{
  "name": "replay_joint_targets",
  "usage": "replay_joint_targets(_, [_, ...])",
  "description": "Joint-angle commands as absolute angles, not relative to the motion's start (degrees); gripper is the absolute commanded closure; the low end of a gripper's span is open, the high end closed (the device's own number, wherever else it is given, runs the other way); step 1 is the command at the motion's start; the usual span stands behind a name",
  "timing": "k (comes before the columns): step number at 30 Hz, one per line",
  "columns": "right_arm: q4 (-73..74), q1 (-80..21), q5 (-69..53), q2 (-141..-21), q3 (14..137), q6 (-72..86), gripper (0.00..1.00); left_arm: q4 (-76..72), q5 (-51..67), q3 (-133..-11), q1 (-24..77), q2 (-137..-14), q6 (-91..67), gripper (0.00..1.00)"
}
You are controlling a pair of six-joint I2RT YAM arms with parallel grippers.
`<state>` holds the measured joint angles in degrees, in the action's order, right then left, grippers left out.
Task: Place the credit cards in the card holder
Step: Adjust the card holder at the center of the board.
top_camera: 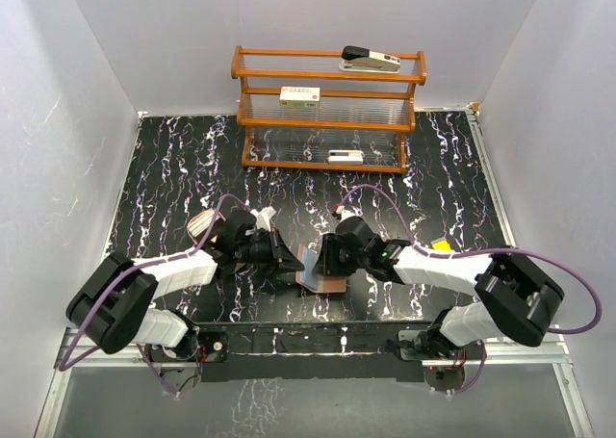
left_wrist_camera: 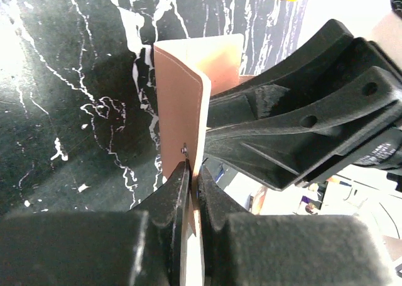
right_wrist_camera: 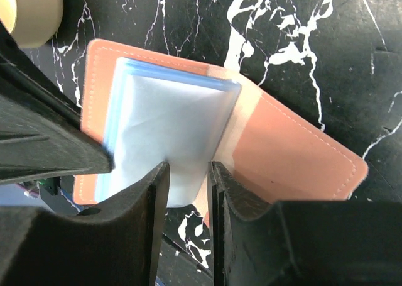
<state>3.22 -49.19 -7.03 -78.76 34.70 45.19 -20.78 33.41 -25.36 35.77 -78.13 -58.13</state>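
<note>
The card holder point(top_camera: 318, 272), a reddish-brown leather wallet, lies open on the black marbled table between my two grippers. My left gripper point(top_camera: 289, 260) is shut on the edge of one leather flap point(left_wrist_camera: 182, 110), which stands upright between its jaws point(left_wrist_camera: 191, 173). My right gripper point(top_camera: 332, 255) reaches in from the other side. Its jaws point(right_wrist_camera: 187, 173) are part open around the lower corner of the bluish-white pocket stack point(right_wrist_camera: 169, 122), lifted off the flat leather half point(right_wrist_camera: 301, 154). I cannot make out the credit cards in any view.
A wooden rack point(top_camera: 327, 120) stands at the back with a stapler point(top_camera: 371, 60) on top and white boxes point(top_camera: 299, 95) on its shelves. A small yellow item point(top_camera: 441, 245) lies by the right arm. A cream tin point(right_wrist_camera: 28, 9) sits beside the wallet.
</note>
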Motion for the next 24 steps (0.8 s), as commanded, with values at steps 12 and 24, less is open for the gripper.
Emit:
replay_joint_targets(12, [4.81,-49.57,-3.42,-79.12,34.98,42.98,0.69,-21.97,34.58,-23.54,36.22,-73.87,-60.37,0.59])
replay_joint_targets(24, [7.69,-49.56,-3.12,-78.55,36.87,40.94,0.69,-13.28,32.88,-30.26,36.21,-77.35,-53.15,0.52])
